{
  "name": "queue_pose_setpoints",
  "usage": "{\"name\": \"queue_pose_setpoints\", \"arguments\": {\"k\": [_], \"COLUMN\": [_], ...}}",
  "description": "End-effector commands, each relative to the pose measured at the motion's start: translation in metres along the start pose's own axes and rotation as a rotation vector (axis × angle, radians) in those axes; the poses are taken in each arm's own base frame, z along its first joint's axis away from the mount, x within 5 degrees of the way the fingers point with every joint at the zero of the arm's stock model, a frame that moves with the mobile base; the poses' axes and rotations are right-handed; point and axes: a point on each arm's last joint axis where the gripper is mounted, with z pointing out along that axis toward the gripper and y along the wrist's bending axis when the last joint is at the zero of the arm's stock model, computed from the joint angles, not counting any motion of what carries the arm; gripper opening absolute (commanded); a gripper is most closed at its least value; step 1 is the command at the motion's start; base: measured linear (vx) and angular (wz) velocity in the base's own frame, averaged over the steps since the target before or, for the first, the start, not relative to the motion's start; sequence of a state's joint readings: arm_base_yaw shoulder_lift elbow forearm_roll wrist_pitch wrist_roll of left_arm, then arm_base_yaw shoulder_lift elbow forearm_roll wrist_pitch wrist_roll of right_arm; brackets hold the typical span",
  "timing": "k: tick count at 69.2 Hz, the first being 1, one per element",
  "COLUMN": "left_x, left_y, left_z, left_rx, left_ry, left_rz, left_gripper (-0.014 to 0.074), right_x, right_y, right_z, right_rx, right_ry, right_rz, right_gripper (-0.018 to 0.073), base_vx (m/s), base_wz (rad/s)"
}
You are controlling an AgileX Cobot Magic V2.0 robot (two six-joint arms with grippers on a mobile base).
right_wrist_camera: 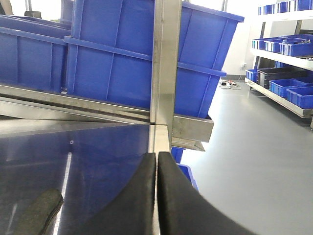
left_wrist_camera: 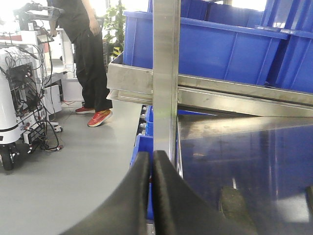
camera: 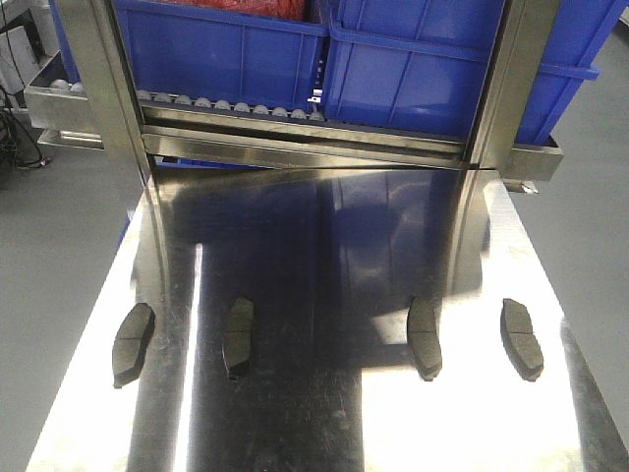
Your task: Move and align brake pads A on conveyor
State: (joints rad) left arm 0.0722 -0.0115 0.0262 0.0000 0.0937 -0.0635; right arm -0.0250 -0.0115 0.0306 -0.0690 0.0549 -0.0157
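Several brake pads A lie in a row on the shiny steel tabletop (camera: pixel 324 246); the outer ones are at the left (camera: pixel 133 342) and the right (camera: pixel 521 337), with two between them (camera: pixel 238 336) (camera: pixel 425 336). My left gripper (left_wrist_camera: pixel 152 155) is shut with nothing in it and hangs off the table's left edge; one pad (left_wrist_camera: pixel 237 208) lies to its right. My right gripper (right_wrist_camera: pixel 157 155) is shut and empty over the table's right edge, with a pad (right_wrist_camera: pixel 36 210) to its left. The conveyor is at the table's far end. Neither gripper shows in the front view.
A steel roller rack (camera: pixel 295 138) with blue bins (camera: pixel 226 49) stands across the table's far end, with upright posts (left_wrist_camera: pixel 166 73) at both corners. A person (left_wrist_camera: pixel 88 58) and a cabled white machine (left_wrist_camera: pixel 19 98) stand on the floor to the left. Shelves with bins (right_wrist_camera: pixel 288 49) are far right.
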Motion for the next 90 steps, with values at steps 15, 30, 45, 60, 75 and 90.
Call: {"name": "queue_pose_setpoints", "arguments": {"k": [15, 30, 45, 60, 75, 90], "left_x": [0.000, 0.000, -0.004, -0.015, -0.060, -0.103], "left_y": [0.000, 0.000, -0.001, -0.001, -0.004, -0.007], "left_z": [0.000, 0.000, -0.001, -0.002, -0.002, 0.030], "left_rx": [0.010, 0.010, 0.012, 0.016, 0.016, 0.000], "left_ry": [-0.067, -0.067, -0.085, -0.170, -0.178, 0.159], "left_rz": [-0.007, -0.007, -0.007, 0.007, 0.019, 0.052], "left_gripper": [-0.0006, -0.0006, -0.0006, -0.0006, -0.0006, -0.0006], "right_x": [-0.007, -0.007, -0.007, -0.007, -0.007, -0.007], "right_y": [0.000, 0.000, 0.000, 0.000, 0.000, 0.000], "right_z": [-0.001, -0.001, -0.001, -0.001, -0.001, -0.001], "right_rx": [0.001, 0.001, 0.001, 0.001, 0.001, 0.001], "right_ry": [-0.088, -0.088, -0.088, -0.088, -0.088, -0.088], "right_rz": [-0.005, -0.005, -0.005, -0.005, -0.005, -0.005], "right_gripper": [-0.0010, -0.0010, -0.0010, -0.0010, -0.0010, -0.0010], "base_vx": [0.00, 0.00, 0.00, 0.00, 0.00, 0.00], "base_wz": [0.00, 0.00, 0.00, 0.00, 0.00, 0.00]}}
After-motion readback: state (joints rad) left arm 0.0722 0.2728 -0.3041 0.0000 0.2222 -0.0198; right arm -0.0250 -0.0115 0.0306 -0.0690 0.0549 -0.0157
